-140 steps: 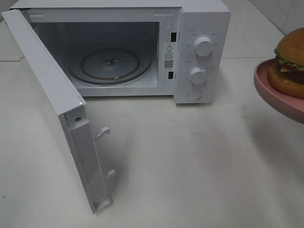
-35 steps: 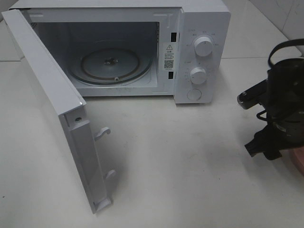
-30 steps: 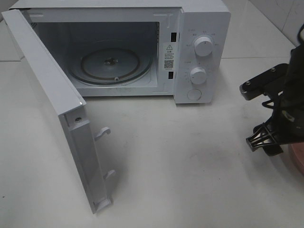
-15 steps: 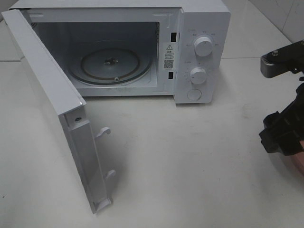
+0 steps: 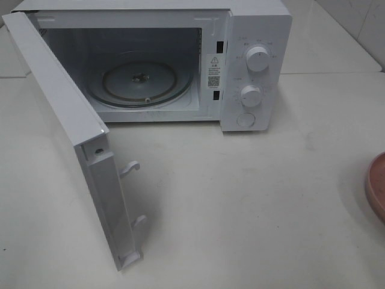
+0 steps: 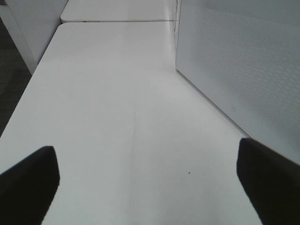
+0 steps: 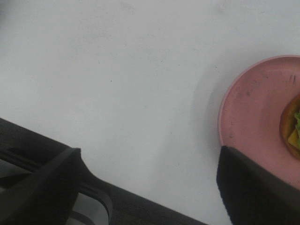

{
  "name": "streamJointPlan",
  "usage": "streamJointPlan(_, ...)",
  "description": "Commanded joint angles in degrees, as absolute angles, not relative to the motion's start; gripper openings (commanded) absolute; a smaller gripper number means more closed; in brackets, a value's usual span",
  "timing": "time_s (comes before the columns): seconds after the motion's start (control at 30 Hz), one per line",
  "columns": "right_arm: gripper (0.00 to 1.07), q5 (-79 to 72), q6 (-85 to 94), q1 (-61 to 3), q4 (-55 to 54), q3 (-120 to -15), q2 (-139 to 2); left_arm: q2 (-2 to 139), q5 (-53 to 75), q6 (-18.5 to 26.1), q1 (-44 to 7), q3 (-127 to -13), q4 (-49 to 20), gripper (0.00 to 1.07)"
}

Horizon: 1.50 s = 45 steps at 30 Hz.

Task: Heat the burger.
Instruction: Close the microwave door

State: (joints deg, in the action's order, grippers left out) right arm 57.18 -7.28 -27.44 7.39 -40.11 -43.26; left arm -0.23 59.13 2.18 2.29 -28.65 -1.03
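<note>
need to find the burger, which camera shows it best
The right wrist view: a sliver of the burger, bun edge with green lettuce, sits on the pink plate at the frame edge. The exterior high view shows only the plate's rim, no burger. The left wrist view shows bare table and the microwave door.

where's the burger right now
The burger sits on the pink plate on the table, barely showing at the edge of the right wrist view; the high view shows only the plate's rim at its right edge, right of the microwave.

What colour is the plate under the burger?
Pink: the plate shows best in the right wrist view, with the burger at its edge.
</note>
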Motion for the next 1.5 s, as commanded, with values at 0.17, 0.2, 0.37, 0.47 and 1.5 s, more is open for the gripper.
streamJointPlan(0.17, 0.77, 61.4, -6.0, -26.8, 7.1, -38.3, -28.3, -1.6, 58.9, 2.1, 2.3, -28.5, -0.9, 0.98)
streamJointPlan(0.2, 0.77, 61.4, -6.0, -25.9, 6.9, -37.9, -26.6, -1.6, 58.9, 2.1, 2.3, -28.5, -0.9, 0.98)
streamJointPlan(0.37, 0.77, 61.5, -3.5, -18.9, 6.9, -35.9, -17.1, -1.6, 58.9, 2.1, 2.3, -28.5, -0.9, 0.98)
streamJointPlan(0.47, 0.76, 61.2, -3.8, -15.4, 6.9, -34.3, -11.7, -1.6, 58.9, 2.1, 2.3, -28.5, -0.9, 0.98)
streamJointPlan(1.5, 0.76, 59.2, -4.8, -7.8, 5.4, -28.9, 1.8, -1.6, 58.9, 2.1, 2.3, -28.5, -0.9, 0.98)
